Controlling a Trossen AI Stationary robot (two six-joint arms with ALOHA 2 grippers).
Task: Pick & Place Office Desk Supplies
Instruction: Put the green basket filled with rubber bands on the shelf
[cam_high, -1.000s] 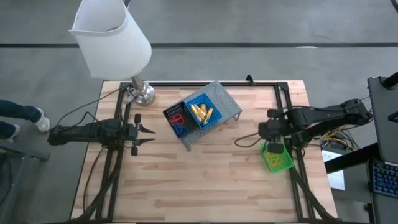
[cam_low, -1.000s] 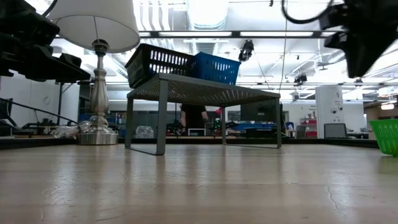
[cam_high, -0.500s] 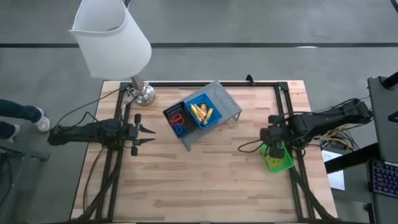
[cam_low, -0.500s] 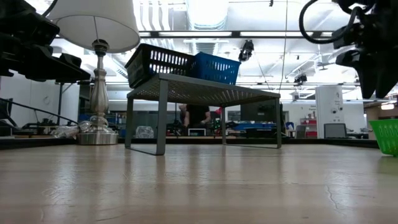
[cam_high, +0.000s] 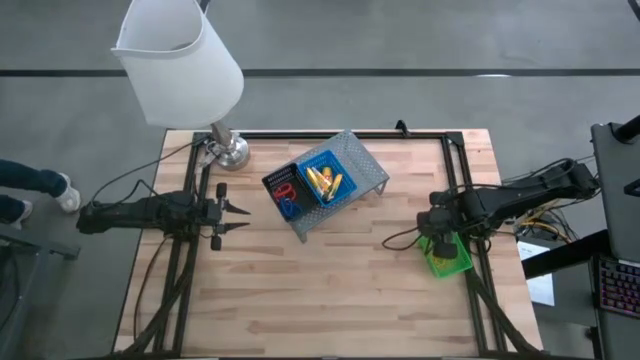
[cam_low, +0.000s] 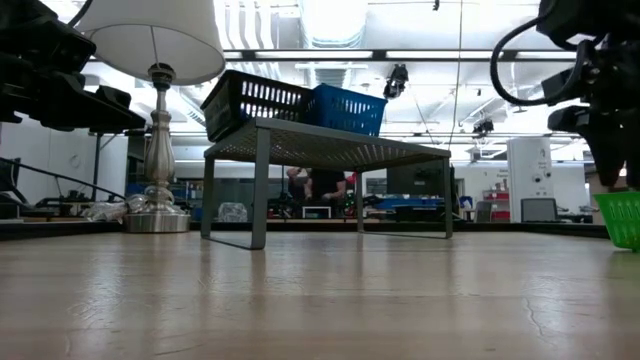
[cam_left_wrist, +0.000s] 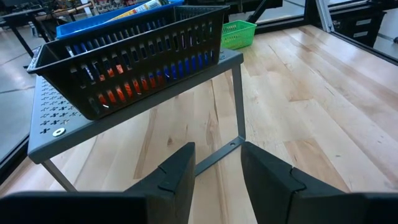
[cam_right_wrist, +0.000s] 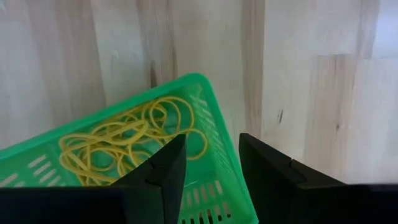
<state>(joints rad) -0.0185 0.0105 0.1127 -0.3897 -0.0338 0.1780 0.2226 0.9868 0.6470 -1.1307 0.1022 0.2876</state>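
A green bin (cam_right_wrist: 155, 155) of slotted plastic is seen directly below the right gripper (cam_right_wrist: 211, 174), its near corner lying between the two dark jaws. A tangle of thin yellow loops (cam_right_wrist: 124, 146) is held inside it, spread over its floor. The right jaws are parted, with nothing clamped between them. In the high view the green bin (cam_high: 447, 257) is set on the worktop (cam_high: 330, 290) near its right edge, partly covered by the right gripper (cam_high: 436, 222) above it.

Well ahead of the left jaws, a black bin (cam_left_wrist: 124, 65) with a gridded wall is carried on a grey perforated metal shelf (cam_left_wrist: 53, 121) with thin legs; red and blue pieces (cam_left_wrist: 149, 81) are glimpsed through its slots. A blue bin (cam_left_wrist: 99, 25) is set just behind it, touching it. From above, the blue bin (cam_high: 325, 180) is seen to hold yellow oblong pieces (cam_high: 322, 181), and red and blue loops (cam_high: 287, 197) are seen in the black bin (cam_high: 285, 190).

The left gripper (cam_high: 232, 210) is held over the worktop's left part, level, pointing at the shelf, with its jaws apart and empty. A lamp (cam_high: 180, 70) with a white shade is placed at the far left corner.
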